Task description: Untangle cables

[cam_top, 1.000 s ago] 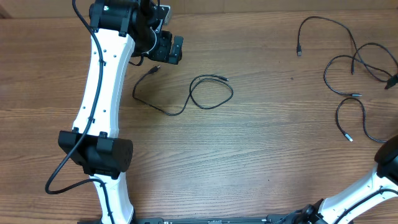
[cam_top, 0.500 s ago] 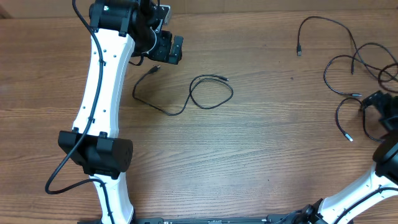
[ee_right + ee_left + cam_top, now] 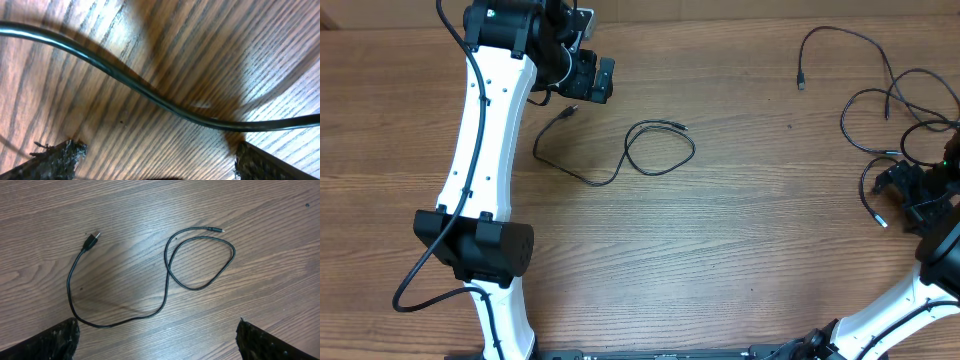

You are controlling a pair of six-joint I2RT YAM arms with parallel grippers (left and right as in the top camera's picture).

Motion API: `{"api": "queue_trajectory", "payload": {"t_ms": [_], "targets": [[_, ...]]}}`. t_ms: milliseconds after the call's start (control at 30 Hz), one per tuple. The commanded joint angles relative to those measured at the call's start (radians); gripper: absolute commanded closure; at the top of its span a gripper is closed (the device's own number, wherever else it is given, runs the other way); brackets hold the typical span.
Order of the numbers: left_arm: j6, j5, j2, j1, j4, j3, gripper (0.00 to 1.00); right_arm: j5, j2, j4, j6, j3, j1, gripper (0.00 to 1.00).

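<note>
The desk (image 3: 750,250) is brown laminate with a streaky wood grain. Near its far edge, left of the middle, one thin black cable (image 3: 168,270) lies alone, a smooth cord curving from a blocky plug (image 3: 91,241) into a single rounded loop. The left gripper (image 3: 592,80) hangs just beyond that plug, fingers spread wide and empty. By the right edge more cables (image 3: 842,120) sprawl in crossing loops. The right gripper (image 3: 902,186) is low over one glossy cord, which lies on the wood between its wide-apart fingers.
</note>
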Motion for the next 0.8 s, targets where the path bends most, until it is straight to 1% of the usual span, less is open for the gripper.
{"api": "queue_trajectory", "payload": {"t_ms": [0,367,567,767], "targets": [[0.016,0.011,-0.02,-0.002,0.002,0.016,0.0,0.026,0.015,0.031,0.016,-0.029,0.005,0.0],[0.016,0.011,-0.02,-0.002,0.002,0.016,0.0,0.03,0.015,0.171,-0.003,-0.029,0.005,0.0],[0.016,0.011,-0.02,-0.002,0.002,0.016,0.0,0.03,0.016,0.295,-0.004,-0.029,0.005,0.0],[0.016,0.011,-0.02,-0.002,0.002,0.016,0.0,0.03,0.016,0.411,-0.061,-0.029,0.005,0.0]]}}
